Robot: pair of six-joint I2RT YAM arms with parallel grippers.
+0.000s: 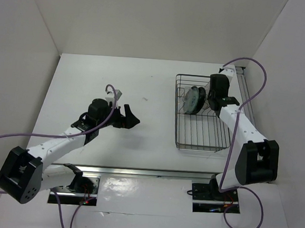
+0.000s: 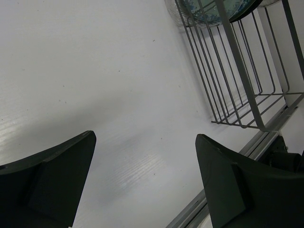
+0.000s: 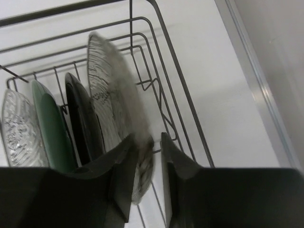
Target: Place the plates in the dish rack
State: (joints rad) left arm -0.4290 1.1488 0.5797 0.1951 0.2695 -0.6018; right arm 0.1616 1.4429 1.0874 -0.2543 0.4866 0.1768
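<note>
The dish rack (image 1: 200, 148) stands at the right of the table. In the right wrist view (image 3: 164, 35) it holds all the plates upright in a row: clear (image 3: 19, 133), blue-green (image 3: 50, 128), glossy black (image 3: 83, 118) and whitish dotted (image 3: 111, 90). The whitish one is blurred. My right gripper (image 3: 148, 140) straddles its lower rim. The rim touches the left finger, with a gap to the right finger, so the jaws stand slightly open. In the top view the right gripper (image 1: 213, 100) is over the rack's far end. My left gripper (image 1: 132, 116) is open and empty above bare table (image 2: 145, 137).
The rack's near corner (image 2: 237, 66) and the blue-green plate (image 2: 209, 9) show at the upper right of the left wrist view. A metal rail (image 1: 137, 172) runs along the table's front edge. White walls enclose the table at the left, back and right.
</note>
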